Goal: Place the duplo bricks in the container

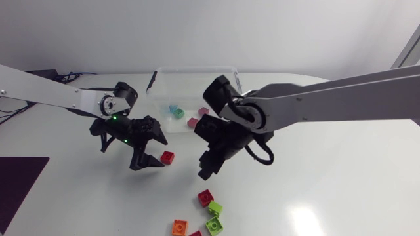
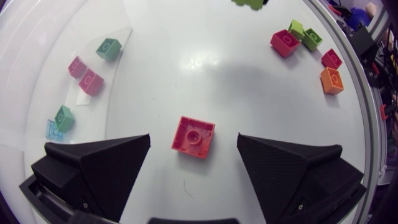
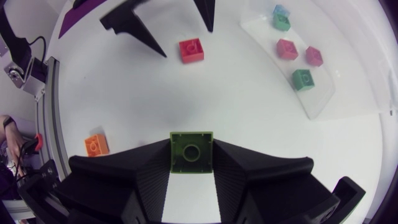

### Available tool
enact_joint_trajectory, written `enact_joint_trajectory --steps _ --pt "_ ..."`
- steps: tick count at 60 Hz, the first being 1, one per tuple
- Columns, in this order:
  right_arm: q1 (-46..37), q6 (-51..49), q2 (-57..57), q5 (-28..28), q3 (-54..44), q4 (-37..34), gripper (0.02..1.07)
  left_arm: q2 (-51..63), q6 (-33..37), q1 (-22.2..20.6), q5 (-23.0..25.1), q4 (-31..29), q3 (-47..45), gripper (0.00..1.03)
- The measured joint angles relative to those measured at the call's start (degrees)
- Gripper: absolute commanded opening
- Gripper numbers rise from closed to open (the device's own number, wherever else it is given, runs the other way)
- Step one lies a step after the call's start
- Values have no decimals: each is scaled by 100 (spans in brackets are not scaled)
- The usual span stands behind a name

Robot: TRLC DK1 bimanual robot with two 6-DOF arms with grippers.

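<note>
Inside the container (image 1: 193,68), a clear box on the worktop (image 1: 341,170), five small bricks are being held: two green, two pink and a pale blue brick (image 1: 173,108). Just in front of the container, a green brick (image 3: 191,158) is being pinched from two sides by the right end effector (image 3: 191,144). A little nearer to the container, the left end effector (image 2: 194,140) is being held spread wide. A red brick (image 1: 167,157) is being straddled by its fingers, lying flat, stud side down, touching neither. Farthest from the container, a loose group is being carried by the worktop: a second red brick (image 1: 205,196), two lime bricks (image 1: 214,208), an orange brick (image 1: 179,227) and a pinkish-red brick.
</note>
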Motion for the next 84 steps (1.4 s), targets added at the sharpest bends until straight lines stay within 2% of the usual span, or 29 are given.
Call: enact_joint_trajectory --steps 6,9,15,18,19,40,64,84 --pt "2 20 -391 0 7 -118 22 221 -2 -81 -2 120 0 96" --pt "2 24 -546 2 17 -203 22 308 -2 -105 0 127 0 88" --pt "2 66 -850 0 66 -304 22 398 -2 -136 48 144 0 59" --pt "-9 87 -946 2 120 -326 22 409 -2 -146 74 173 0 35" --pt "-9 94 -968 2 140 -323 22 413 -2 -149 87 186 0 30" --pt "-621 326 -994 2 802 133 23 205 -4 -144 83 201 -201 29" --pt "-1012 595 -146 7 1967 476 24 -1359 -114 -42 155 -444 -280 29" --pt "-1480 717 846 68 2688 883 27 -2302 -601 175 369 -595 -120 30"
